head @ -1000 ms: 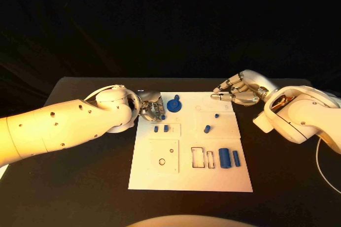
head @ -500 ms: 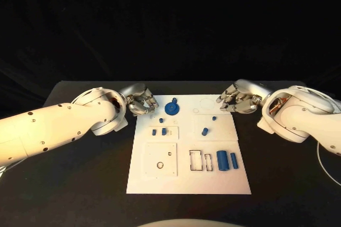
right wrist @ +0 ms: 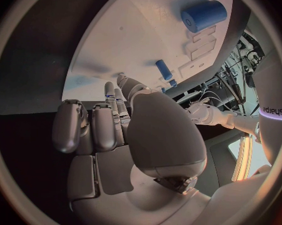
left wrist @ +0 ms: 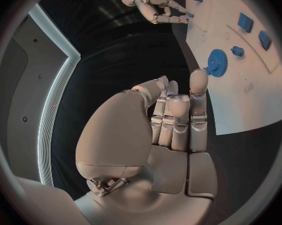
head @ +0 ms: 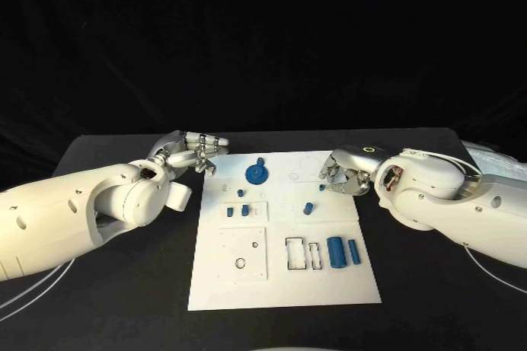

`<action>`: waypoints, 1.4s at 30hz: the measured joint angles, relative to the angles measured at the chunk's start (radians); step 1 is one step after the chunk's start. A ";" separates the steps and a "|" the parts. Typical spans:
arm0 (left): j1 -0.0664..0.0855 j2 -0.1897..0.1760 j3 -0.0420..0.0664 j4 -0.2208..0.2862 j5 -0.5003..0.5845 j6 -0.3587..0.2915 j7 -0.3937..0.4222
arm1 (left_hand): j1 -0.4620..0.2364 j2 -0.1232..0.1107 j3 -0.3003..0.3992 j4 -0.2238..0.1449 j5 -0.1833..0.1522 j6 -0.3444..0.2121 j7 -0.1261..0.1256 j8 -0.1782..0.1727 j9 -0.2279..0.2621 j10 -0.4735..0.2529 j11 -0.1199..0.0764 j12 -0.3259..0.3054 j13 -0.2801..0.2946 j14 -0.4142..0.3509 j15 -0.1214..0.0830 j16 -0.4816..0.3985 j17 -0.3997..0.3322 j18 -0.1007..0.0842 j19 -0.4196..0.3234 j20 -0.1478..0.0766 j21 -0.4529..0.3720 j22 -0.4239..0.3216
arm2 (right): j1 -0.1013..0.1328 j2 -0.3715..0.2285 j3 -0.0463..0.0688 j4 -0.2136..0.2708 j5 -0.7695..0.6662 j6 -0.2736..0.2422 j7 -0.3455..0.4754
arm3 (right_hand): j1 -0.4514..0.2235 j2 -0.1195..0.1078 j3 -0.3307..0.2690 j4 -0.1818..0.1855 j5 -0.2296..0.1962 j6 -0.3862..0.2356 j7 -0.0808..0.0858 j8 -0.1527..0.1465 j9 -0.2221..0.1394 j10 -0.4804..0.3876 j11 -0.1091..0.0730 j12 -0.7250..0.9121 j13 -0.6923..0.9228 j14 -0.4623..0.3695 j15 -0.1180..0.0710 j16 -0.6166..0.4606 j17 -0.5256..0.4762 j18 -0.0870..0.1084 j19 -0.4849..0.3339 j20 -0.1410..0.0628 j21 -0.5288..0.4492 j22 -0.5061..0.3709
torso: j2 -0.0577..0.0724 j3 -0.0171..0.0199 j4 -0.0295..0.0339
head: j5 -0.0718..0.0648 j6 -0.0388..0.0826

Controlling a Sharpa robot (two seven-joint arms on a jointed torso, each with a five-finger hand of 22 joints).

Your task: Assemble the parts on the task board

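Both hands hang at the far end of the task board — placed, I judge, to start on the parts nearest them. The left hand holds nothing, its fingers straight and close together; the blue gear lies just beyond them, untouched. The right hand is curled in, apparently empty. The right wrist view shows a blue peg just past its fingertips — something the head view shows too.

black table — white task board on it
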 measured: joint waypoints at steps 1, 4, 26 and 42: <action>-0.002 -0.001 0.000 0.002 0.028 0.001 0.010 | 0.000 0.000 -0.001 0.001 0.000 0.000 0.000 0.000 0.000 0.000 0.000 0.000 0.000 0.000 0.000 -0.002 -0.001 0.000 0.000 0.000 -0.004 -0.001 | -0.002 0.004 0.000 -0.001 -0.010 0.003 -0.002 | -0.004 -0.004 0.003 -0.003 -0.004 0.000 0.000 0.000 -0.001 0.000 0.000 0.000 -0.007 0.000 0.000 -0.001 -0.001 0.000 0.000 0.000 0.000 -0.002 | 0.000 0.0001 -0.0001 | 0.000 0.000; -0.005 -0.003 -0.001 0.008 0.096 0.004 0.035 | 0.000 0.000 -0.004 -0.002 0.000 0.000 0.000 0.000 0.000 0.000 0.000 0.004 0.000 0.000 0.000 -0.002 -0.003 0.000 0.000 0.000 -0.009 -0.004 | -0.008 0.015 -0.001 -0.002 -0.036 0.013 -0.008 | -0.005 -0.005 0.012 -0.004 -0.004 0.000 0.000 0.000 -0.001 0.000 0.000 0.000 -0.022 0.000 0.000 -0.001 -0.003 0.000 0.000 0.000 -0.004 -0.004 | 0.000 0.0003 -0.0005 | 0.001 0.000; -0.007 -0.004 -0.001 0.027 0.201 0.013 0.076 | 0.000 0.000 -0.015 -0.008 0.000 0.000 0.000 0.000 0.000 0.000 0.000 0.008 0.002 -0.007 0.000 -0.006 -0.014 0.000 -0.004 -0.004 -0.023 -0.013 | -0.018 0.051 0.005 -0.020 -0.093 0.047 -0.011 | -0.009 0.005 0.091 -0.044 -0.025 0.093 -0.014 0.017 0.017 0.099 -0.013 0.019 -0.079 0.000 -0.008 -0.005 0.000 0.000 0.011 -0.011 -0.006 0.002 | 0.000 0.0016 -0.0010 | 0.005 -0.007; -0.008 -0.003 -0.001 0.033 0.206 0.013 0.076 | 0.000 0.000 -0.019 -0.012 0.000 0.000 0.000 0.000 0.000 -0.001 0.000 0.012 0.002 -0.008 -0.001 -0.006 -0.018 0.000 -0.004 -0.004 -0.031 -0.017 | -0.032 0.043 0.001 0.008 -0.152 0.016 -0.041 | -0.013 0.029 0.115 -0.069 -0.048 0.117 -0.013 0.024 0.030 0.120 0.001 0.025 -0.084 -0.004 -0.011 0.001 0.007 0.000 0.017 -0.017 -0.002 0.015 | -0.001 0.0012 -0.0012 | -0.001 -0.012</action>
